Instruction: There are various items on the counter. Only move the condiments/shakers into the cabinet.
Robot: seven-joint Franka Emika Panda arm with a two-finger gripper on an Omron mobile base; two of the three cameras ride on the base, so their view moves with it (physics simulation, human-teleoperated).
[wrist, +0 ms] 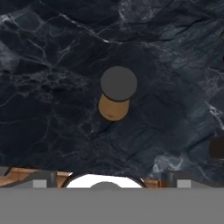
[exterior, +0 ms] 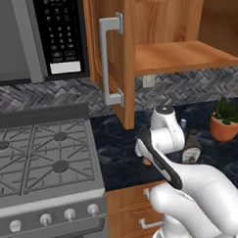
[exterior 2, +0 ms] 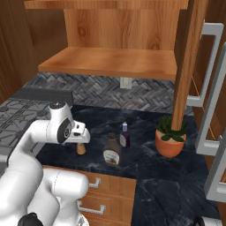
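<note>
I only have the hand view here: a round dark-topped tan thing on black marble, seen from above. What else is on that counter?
Observer: Beside the shaker stand a brown syrup bottle, a small dark-blue bottle and a potted plant.
Operator: Is the cabinet ready to receive it?
Observer: Yes, the cabinet door stands open, and the shelf shows nothing on it.
Operator: Is the hand already on the shaker?
Observer: No. The gripper is open, right above the shaker, holding nothing.
Operator: What lies to the robot's left?
Observer: A grey gas stove under a microwave.
</note>
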